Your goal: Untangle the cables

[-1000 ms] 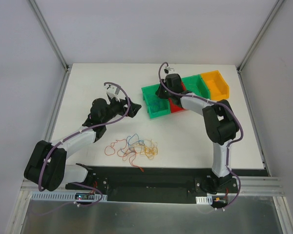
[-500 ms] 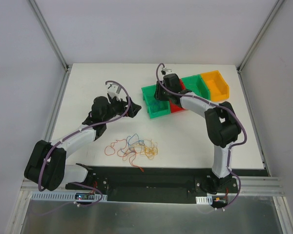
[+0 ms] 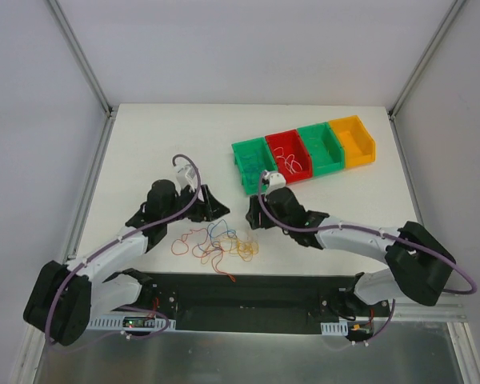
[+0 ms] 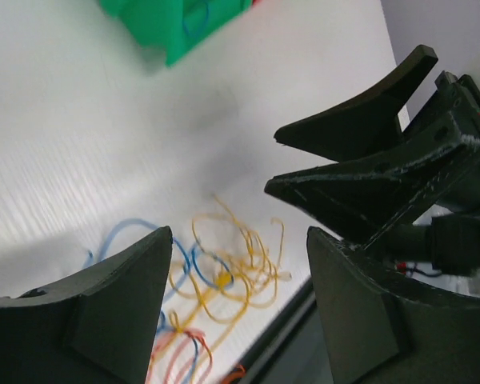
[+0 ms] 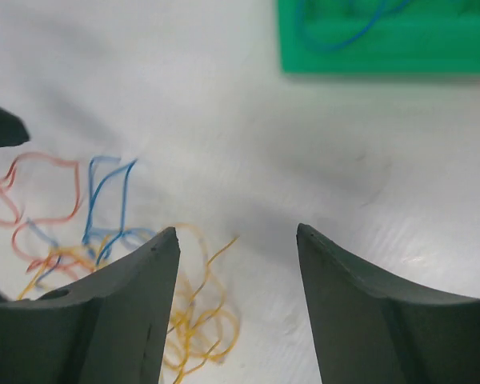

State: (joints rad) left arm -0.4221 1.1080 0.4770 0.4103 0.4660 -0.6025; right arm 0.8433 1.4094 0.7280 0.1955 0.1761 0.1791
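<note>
The cables lie in a loose tangle of red, blue and yellow strands on the white table near its front edge. My left gripper hovers just above and left of the tangle, open and empty. My right gripper faces it from the right, also open and empty. In the left wrist view, yellow loops and blue strands lie between my fingers, with the right gripper's black fingers opposite. In the right wrist view, yellow cables reach into the gap, and blue cables and red cables lie left of it.
A row of bins stands behind: a green bin holding a blue strand, a red bin with a white strand, another green bin and an orange-yellow bin. The black base rail runs just in front of the tangle.
My right arm swung from the bins down to the right side of the tangle and its gripper opened. My left gripper moved nearer to the tangle, its jaws a little narrower.
</note>
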